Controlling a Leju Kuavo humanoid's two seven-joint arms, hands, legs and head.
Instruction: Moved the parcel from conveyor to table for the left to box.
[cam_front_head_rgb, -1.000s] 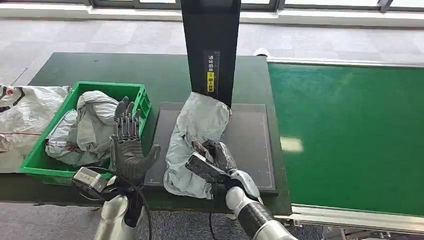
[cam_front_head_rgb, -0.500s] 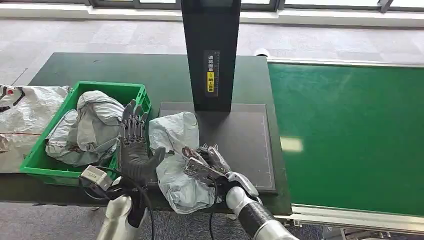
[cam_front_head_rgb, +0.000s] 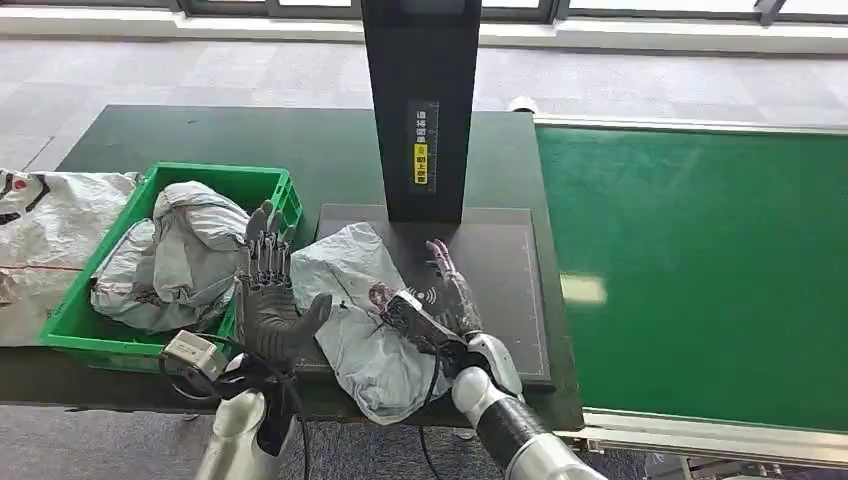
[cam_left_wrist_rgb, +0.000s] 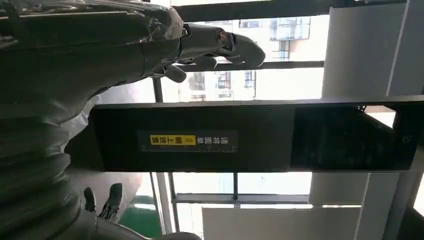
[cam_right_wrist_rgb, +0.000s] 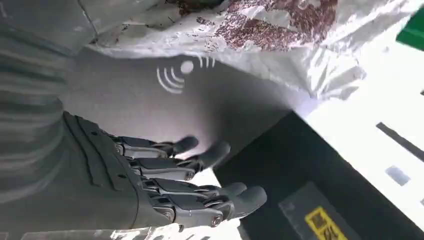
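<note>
Our right hand (cam_front_head_rgb: 445, 305) lies with fingers spread and empty, its thumb at the edge of the grey parcel (cam_front_head_rgb: 360, 315), which rests at its nine o'clock on the dark pad (cam_front_head_rgb: 500, 290), off the conveyor (cam_front_head_rgb: 700, 270). Our left hand (cam_front_head_rgb: 265, 300) stands spread, palm toward the parcel. We judge the move done; lifting it into the green box (cam_front_head_rgb: 75, 320), at ten o'clock, remains.

— What's on the dark green table (cam_front_head_rgb: 200, 135)?
— A green crate (cam_front_head_rgb: 150, 330) at its left, a dark scanner pad (cam_front_head_rgb: 500, 290) with a black post (cam_front_head_rgb: 420, 100), and a grey parcel (cam_front_head_rgb: 355, 320) lying across the pad's edge.
</note>
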